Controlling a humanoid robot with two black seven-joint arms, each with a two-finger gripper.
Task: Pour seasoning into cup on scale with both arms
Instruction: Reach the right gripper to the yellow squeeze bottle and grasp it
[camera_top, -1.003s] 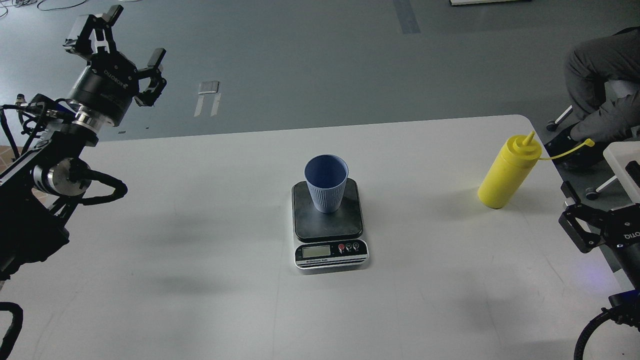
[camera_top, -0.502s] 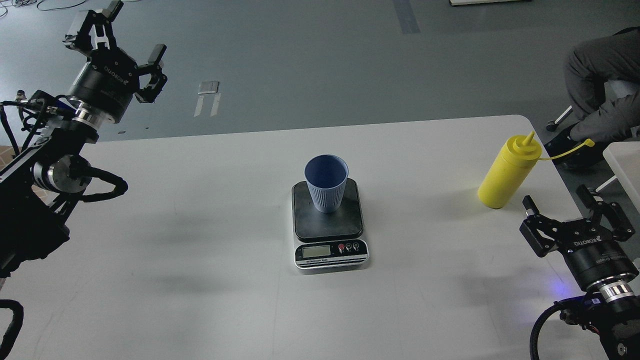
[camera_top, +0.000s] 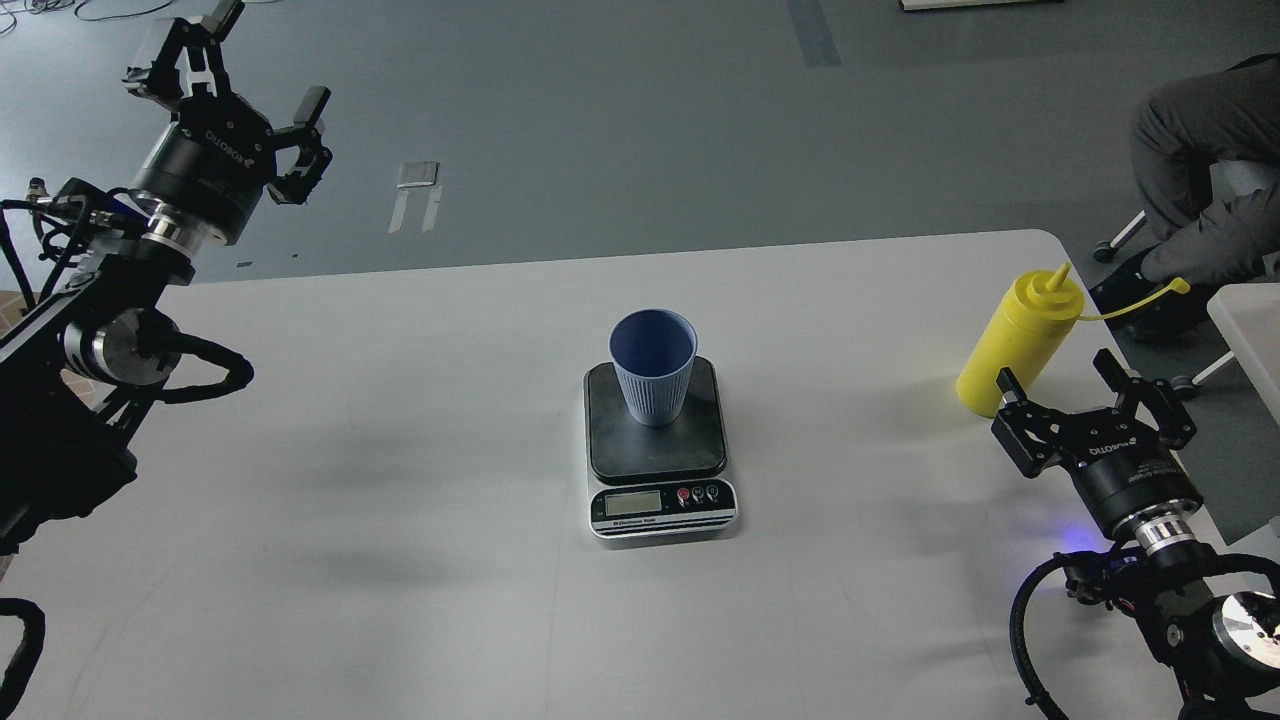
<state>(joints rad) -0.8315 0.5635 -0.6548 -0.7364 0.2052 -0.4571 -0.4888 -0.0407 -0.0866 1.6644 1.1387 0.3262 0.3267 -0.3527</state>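
Note:
The light blue ribbed cup (camera_top: 652, 365) stands upright on the dark platform of the small scale (camera_top: 657, 487) at the table's middle. The yellow seasoning bottle (camera_top: 1018, 343) stands upright near the table's right edge, its tethered cap hanging off to the right. My right gripper (camera_top: 1058, 370) is open, just in front of and to the right of the bottle's base, with its left finger beside the base. My left gripper (camera_top: 268, 55) is open and empty, raised high at the far left beyond the table's back edge.
The white table (camera_top: 400, 500) has a rounded back right corner near the bottle. A seated person's legs (camera_top: 1195, 180) and a chair are beyond the right edge. A white surface (camera_top: 1250, 320) stands at the far right.
My right arm has come in from the right edge and moved down and left toward the bottle's base, gripper open. My left gripper has barely moved.

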